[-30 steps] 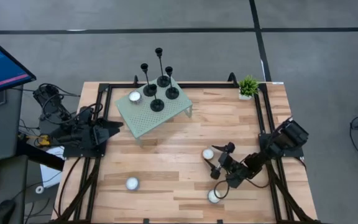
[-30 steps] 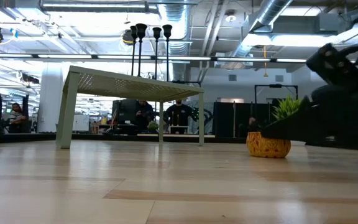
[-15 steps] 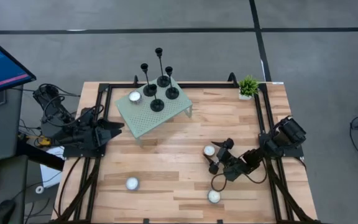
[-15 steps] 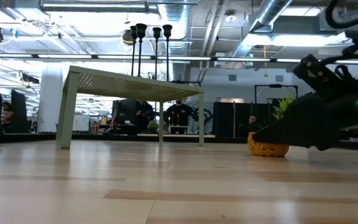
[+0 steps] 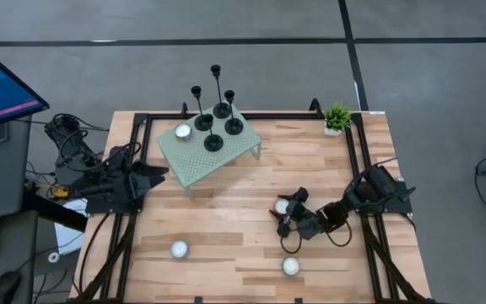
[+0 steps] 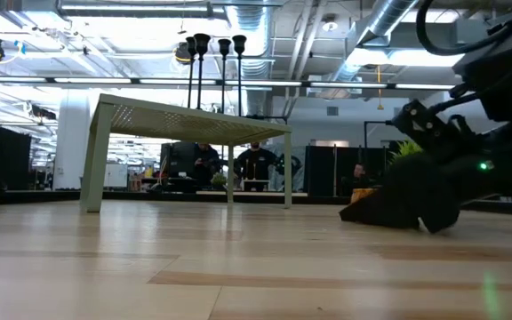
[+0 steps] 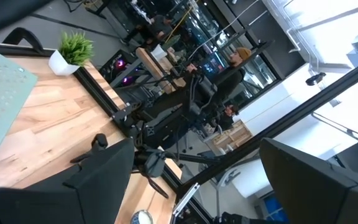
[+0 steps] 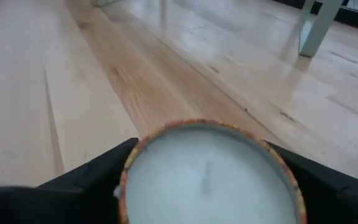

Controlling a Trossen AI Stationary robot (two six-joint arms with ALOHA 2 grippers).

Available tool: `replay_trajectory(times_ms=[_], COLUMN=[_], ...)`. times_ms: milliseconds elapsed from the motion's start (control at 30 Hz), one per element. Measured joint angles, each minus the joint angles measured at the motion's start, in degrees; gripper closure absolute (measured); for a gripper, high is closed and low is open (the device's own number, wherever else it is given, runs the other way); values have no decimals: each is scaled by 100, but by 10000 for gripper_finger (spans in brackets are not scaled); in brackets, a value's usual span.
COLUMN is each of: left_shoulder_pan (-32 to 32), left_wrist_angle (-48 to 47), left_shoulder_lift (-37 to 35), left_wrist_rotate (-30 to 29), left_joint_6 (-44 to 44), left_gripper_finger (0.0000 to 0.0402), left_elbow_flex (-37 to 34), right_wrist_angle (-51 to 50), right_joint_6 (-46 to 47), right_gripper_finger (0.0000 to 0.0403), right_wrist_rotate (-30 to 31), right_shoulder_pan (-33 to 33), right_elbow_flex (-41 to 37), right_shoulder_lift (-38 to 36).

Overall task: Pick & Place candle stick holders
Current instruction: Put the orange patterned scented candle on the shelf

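Observation:
Several slim black candle stick holders (image 5: 213, 142) stand by their disc bases on the pale green perforated stand (image 5: 194, 165) at the table's far left; their tops show in the low view (image 6: 202, 39). My right gripper (image 5: 283, 214) is open and low over the table right of centre, with a finger on either side of a white tealight (image 8: 207, 180), which also shows in the high view (image 5: 283, 205). My left gripper (image 5: 157, 173) is open and empty at the table's left edge, near the stand. My right gripper's fingers (image 8: 95, 177) come level along the table and flank the tealight's rim (image 8: 129, 165). The tealight sits on the table. I cannot tell whether the fingers touch it.
Another tealight (image 5: 183, 131) sits on the stand, and two more lie on the table near the front (image 5: 180, 249) (image 5: 290, 266). A small potted plant (image 5: 337, 116) stands at the far right corner. Black frame rails (image 5: 354, 156) run along the table's sides.
My right gripper was already close to the tealight right of centre. It has gone a little toward the far edge and left, come down low, and now flanks the tealight right of centre. The near tealight is uncovered and lies where it was.

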Motion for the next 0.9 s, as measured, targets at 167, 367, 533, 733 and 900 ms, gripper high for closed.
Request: replay_trajectory(times_ms=[167,367,533,733,900], left_shoulder_pan=[0,2,0,0,0], left_wrist_angle=[29,29,29,37,74], left_shoulder_lift=[-11,-9,-11,-11,-11], left_wrist_rotate=[103,114,116,348,584], left_joint_6=[16,17,17,17,73], left_gripper_finger=[53,53,53,53,53], left_elbow_flex=[0,0,0,0,0], right_wrist_angle=[50,-103,-143,-1614,-2440], right_joint_6=[-9,-92,-828,-1953,-2536], right_gripper_finger=[128,128,127,122,120], right_wrist_rotate=[-148,-189,-500,-1307,-1876], right_shoulder_pan=[13,-14,-307,-1026,-1539], right_elbow_flex=[4,-1,218,1480,2822], right_shoulder_lift=[-141,-526,-1219,-1897,-1764])
